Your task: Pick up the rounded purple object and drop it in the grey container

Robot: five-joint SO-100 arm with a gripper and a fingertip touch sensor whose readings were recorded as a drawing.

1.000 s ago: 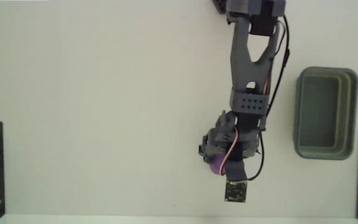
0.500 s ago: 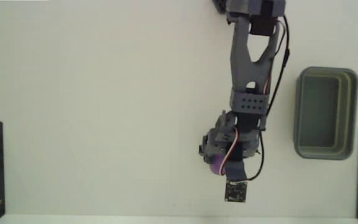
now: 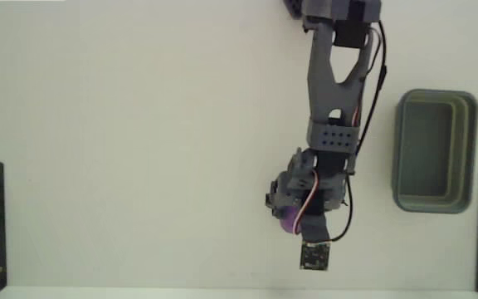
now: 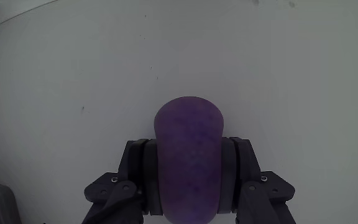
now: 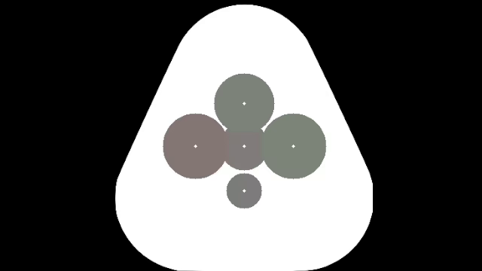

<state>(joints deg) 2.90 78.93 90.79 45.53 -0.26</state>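
Purple object: a small, matte violet-purple rounded piece (image 4: pixel 188 162), sitting between the two dark fingers (image 4: pixel 137 171) of the end effector (image 4: pixel 188 186); in the wrist view it looks pressed in at the sides, longer than wide.
Location: in the fixed view only a sliver of purple (image 3: pixel 287 221) shows under the arm's tip, over the white worktop (image 3: pixel 139 149), left of and somewhat lower in the picture than the container.
End effector: closed on the purple object, both finger pads against its flanks. Whether it is lifted clear of the worktop cannot be told.
Risk, slip: judging by the rounded, seemingly soft shape, the object could squeeze forward out of the fingers if the arm swings sharply toward the container.
Risk, early release: opening before the tip is over the tub would let the piece roll away on the bare worktop.
Risk, rim: a low carry could knock the thick rim and shove the tub.
Container: a rectangular grey-green tub with rounded corners (image 3: pixel 473 149), at the right of the fixed view, well apart from the end effector.
Contents: its darker inside appears empty.
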